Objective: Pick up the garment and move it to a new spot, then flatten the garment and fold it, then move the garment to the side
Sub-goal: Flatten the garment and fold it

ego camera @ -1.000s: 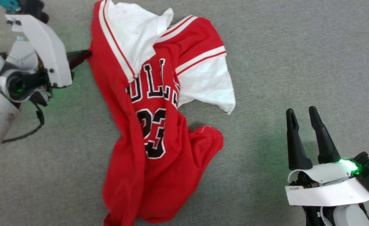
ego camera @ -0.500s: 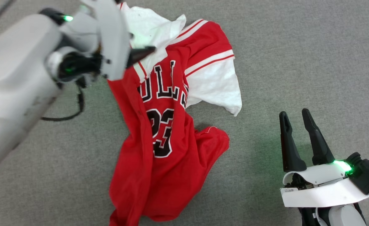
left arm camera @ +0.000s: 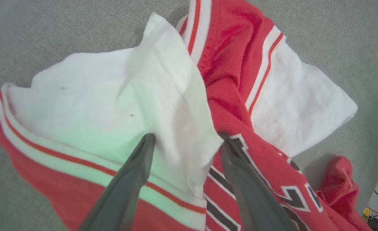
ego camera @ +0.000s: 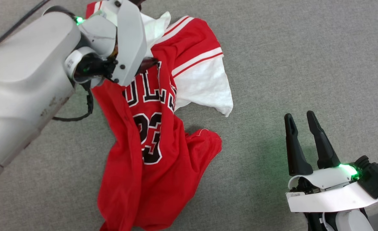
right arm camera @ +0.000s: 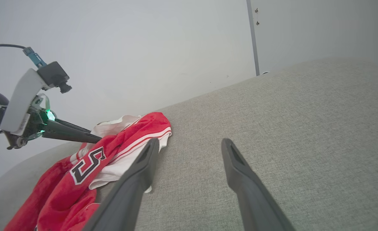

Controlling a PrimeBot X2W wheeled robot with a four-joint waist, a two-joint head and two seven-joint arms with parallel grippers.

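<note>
The garment (ego camera: 163, 154), a red jersey with white sleeves and black-white chest print, lies crumpled on the grey fabric surface (ego camera: 304, 48). My left gripper (ego camera: 148, 63) hovers over its upper part, mostly hidden under its own white wrist housing. In the left wrist view the left gripper (left arm camera: 186, 136) is open, its fingers standing on either side of a raised fold of the white sleeve (left arm camera: 79, 106). My right gripper (ego camera: 299, 115) stands open over bare surface to the garment's right, holding nothing. The right wrist view shows the right gripper (right arm camera: 190, 141), the garment (right arm camera: 63, 189) and the left gripper (right arm camera: 95, 135).
Grey fabric stretches bare to the right of the garment and beyond it. A pale wall (right arm camera: 144, 48) rises behind the surface's far edge. A black cable (ego camera: 79, 117) loops under my left forearm.
My left gripper has opened and swung from the garment's left edge to above its white sleeve. The right arm has held still, and the head view has shifted a little.
</note>
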